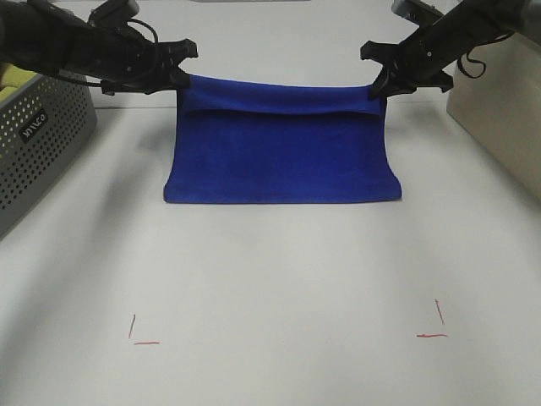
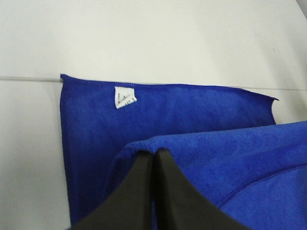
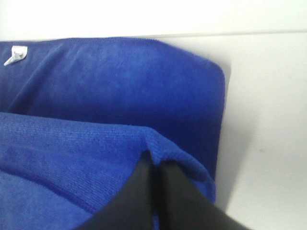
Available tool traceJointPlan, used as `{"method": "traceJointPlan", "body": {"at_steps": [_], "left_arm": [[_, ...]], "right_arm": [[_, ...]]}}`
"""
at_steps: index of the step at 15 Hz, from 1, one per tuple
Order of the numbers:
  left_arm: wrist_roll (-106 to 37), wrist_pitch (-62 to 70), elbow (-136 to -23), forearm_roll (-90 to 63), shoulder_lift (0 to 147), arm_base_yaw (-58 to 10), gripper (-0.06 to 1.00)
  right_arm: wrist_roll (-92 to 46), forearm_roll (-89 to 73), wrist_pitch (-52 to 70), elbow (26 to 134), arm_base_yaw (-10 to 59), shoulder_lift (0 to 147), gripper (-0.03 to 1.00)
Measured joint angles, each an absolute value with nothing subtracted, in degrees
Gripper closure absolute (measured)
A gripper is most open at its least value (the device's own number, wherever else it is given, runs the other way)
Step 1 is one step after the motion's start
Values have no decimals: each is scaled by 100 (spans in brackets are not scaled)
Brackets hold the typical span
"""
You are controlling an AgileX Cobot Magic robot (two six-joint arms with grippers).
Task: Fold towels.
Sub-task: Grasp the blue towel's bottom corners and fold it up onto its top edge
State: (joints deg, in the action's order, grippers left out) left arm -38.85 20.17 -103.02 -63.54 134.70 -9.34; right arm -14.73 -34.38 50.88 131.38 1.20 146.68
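Towel place: the towel [image 1: 283, 161] lies on the far half of the table [image 1: 270, 279], between the two arms, doubled over with its rounded fold toward the high camera.
Left gripper: the left gripper [image 1: 180, 74] pinches the upper layer's far left corner, jaws pressed together on the cloth.
Right gripper: the right gripper [image 1: 378, 78] pinches the far right corner the same way, jaws closed on the cloth.
High view only: both held corners sit raised off the table and the upper layer sags between them in a shallow trough. A grey perforated basket [image 1: 42, 135] stands at the left, a beige box [image 1: 499, 110] at the right, and red corner marks [image 1: 139, 334] are drawn on the near part of the table.
Wrist views only: black fingers [image 2: 177, 201] meet along a thin line with blue cloth bunched at their tips. A lower layer lies flat beneath the lifted one, and it carries a small white tag [image 2: 124, 97] at its far edge (in the right wrist view the tag shows only at the frame's border).
Texture: deep royal blue, short soft nap, a stitched hem along the edges, slightly rounded corners.
Table surface: white, matte, crossed by a thin seam beside the towel's far edge.
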Motion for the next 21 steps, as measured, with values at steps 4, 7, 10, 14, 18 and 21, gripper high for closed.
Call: {"method": "traceJointPlan", "body": {"at_steps": [4,7,10,14,18,21], "left_arm": [[-3976,1696,-10852,-6360,14123,-934,94],[-3976,1667,-10995,-6360,14272,-934,88],[-3976,1627,-11041,-6360,14272,-934,49],[-3971,2149,-11041,-5844,14186,-900,21],[-2985,3655,-11041,-5122,14129,-882,24],[-2028,4269,-11041,-4366,14089,-882,24]], "right_arm": [[-1564,-3443,4561,13447,132,15103,97],[-1576,-3449,4469,13447,143,15138,86],[-1576,-3449,4561,13459,143,15138,39],[-1570,-2945,5798,13459,132,14943,22],[-1169,-2853,6875,13465,-11,14834,21],[-957,-2842,6916,13304,-120,14725,21]]}}
